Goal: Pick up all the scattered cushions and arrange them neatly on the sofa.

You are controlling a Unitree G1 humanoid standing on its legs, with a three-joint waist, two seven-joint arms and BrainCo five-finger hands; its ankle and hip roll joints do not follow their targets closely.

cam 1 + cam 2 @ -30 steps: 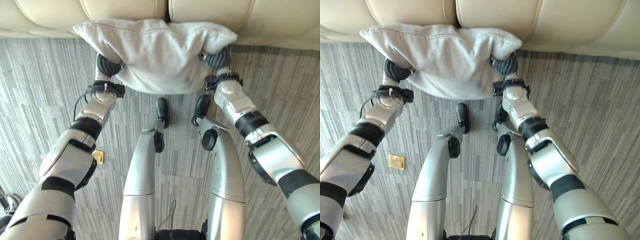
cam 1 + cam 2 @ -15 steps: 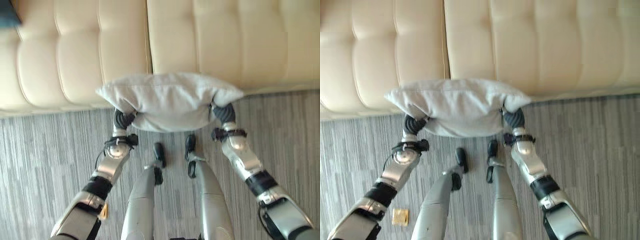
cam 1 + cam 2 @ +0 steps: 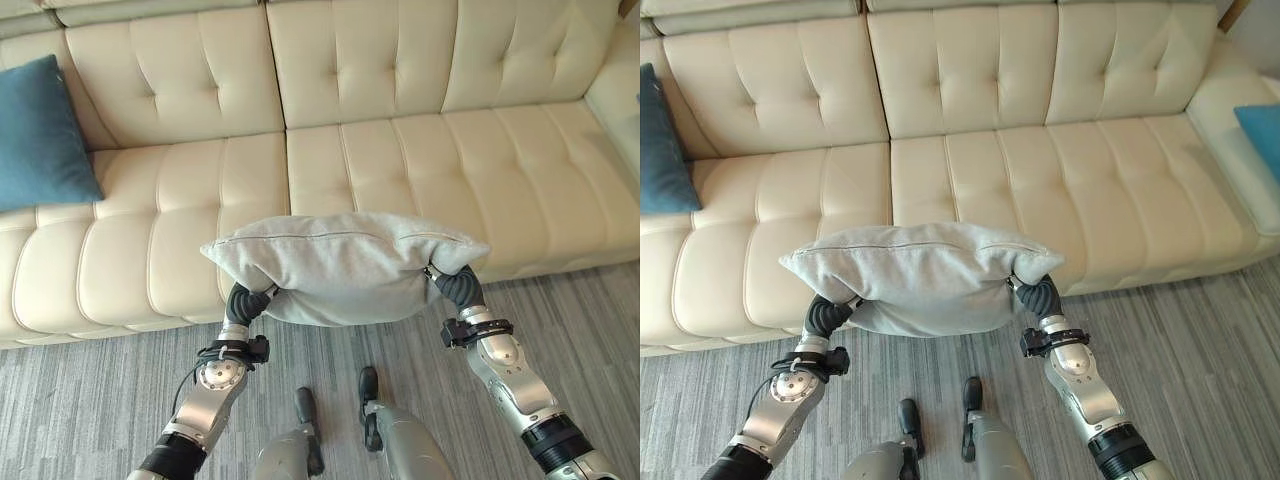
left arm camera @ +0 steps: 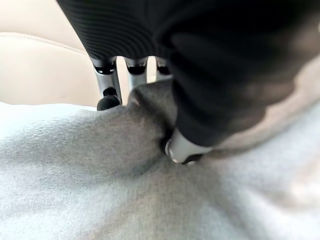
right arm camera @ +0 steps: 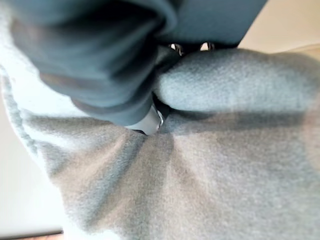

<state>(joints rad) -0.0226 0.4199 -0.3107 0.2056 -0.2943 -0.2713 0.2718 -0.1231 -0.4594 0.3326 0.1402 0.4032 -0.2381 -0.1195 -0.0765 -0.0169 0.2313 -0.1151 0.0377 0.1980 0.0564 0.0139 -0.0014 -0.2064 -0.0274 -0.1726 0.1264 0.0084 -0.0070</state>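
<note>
Grey cushion (image 3: 345,265) raised before sofa (image 3: 400,150), thumb (image 4: 182,147) pinching cloth

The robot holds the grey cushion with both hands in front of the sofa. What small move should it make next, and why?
Probably carry the grey cushion a little forward, over the sofa seat, before lowering it. The left hand and the right hand each pinch one end, and the cushion hangs at the seat's front edge, partly above the carpet. The seat behind it looks free; a blue cushion leans far to the left.

Blue cushion (image 3: 40,135) cut by frame edge; grey cushion (image 3: 345,265) hides right hand (image 3: 455,285) fingers.
</note>
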